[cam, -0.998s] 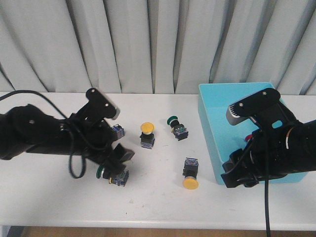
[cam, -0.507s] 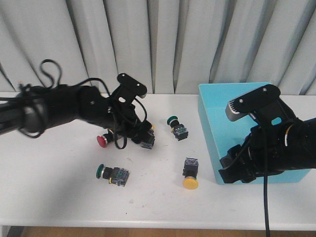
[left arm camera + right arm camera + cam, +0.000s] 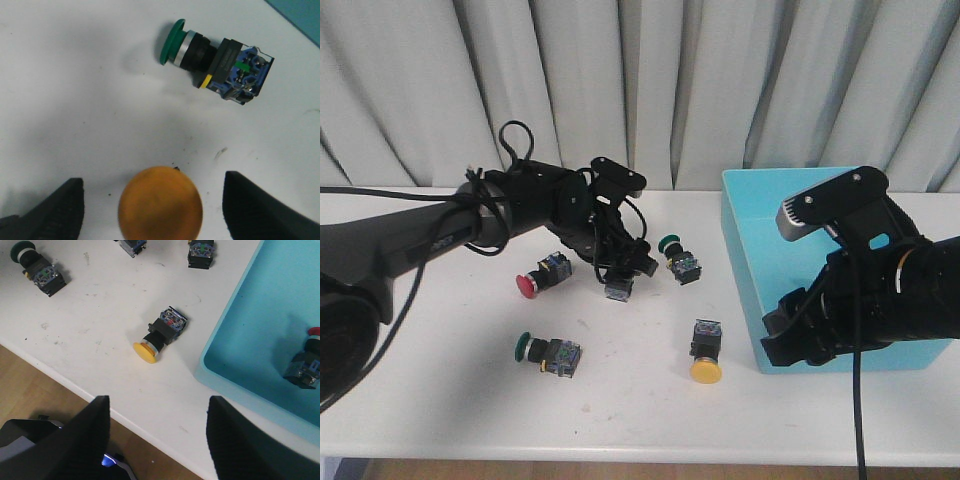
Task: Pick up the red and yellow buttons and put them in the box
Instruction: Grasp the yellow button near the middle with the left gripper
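The task looks only partly done: the right wrist view shows one red-capped button already lying inside the box, the turquoise bin at the right side of the white tabletop, and I see no other button in it, though part of its floor is hidden. Still out on the tabletop are a red button lying on its side left of centre, a yellow button lying on its side just beside the box's near corner, and a second yellow button standing cap-up. The left gripper hangs over that second one with its jaws spread apart, one finger on each side of the cap and neither touching it, so the grasp is not yet made. The right gripper hangs high over the box's near wall, its jaws also wide apart and holding nothing. Two green-capped switches, one near the left gripper and one nearer the front edge, do not belong to the task and should stay put. By my count three buttons remain to be moved, and the upright yellow one seems next.
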`<action>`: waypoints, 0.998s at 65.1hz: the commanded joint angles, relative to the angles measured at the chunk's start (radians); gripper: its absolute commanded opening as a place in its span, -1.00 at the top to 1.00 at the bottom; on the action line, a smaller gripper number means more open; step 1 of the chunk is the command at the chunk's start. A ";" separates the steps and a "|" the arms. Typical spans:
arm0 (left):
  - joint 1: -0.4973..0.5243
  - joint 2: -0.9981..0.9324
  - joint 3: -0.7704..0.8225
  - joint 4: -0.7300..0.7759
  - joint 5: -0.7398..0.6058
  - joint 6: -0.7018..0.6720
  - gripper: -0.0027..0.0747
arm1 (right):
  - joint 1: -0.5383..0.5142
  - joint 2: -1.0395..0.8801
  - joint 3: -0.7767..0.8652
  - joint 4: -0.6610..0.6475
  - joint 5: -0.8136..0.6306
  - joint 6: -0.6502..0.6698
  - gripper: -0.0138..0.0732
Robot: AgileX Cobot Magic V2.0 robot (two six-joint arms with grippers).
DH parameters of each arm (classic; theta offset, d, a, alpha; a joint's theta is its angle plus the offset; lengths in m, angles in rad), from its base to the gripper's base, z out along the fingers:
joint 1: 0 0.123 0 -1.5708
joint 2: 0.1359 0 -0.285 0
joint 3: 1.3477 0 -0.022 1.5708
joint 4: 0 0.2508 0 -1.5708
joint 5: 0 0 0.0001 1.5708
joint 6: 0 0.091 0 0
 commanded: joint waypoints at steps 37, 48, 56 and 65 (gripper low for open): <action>-0.012 -0.009 -0.053 0.017 -0.037 -0.063 0.29 | 0.001 -0.024 -0.024 0.000 -0.052 -0.005 -0.26; -0.012 -0.026 -0.053 0.017 0.004 -0.063 0.42 | 0.001 -0.024 -0.024 0.000 -0.052 -0.005 -0.26; -0.012 -0.075 -0.053 0.017 0.047 -0.063 0.43 | 0.001 -0.024 -0.024 -0.005 -0.052 -0.005 -0.26; -0.008 -0.160 -0.053 0.022 0.105 -0.058 0.43 | 0.001 -0.024 -0.024 -0.006 -0.051 -0.005 -0.26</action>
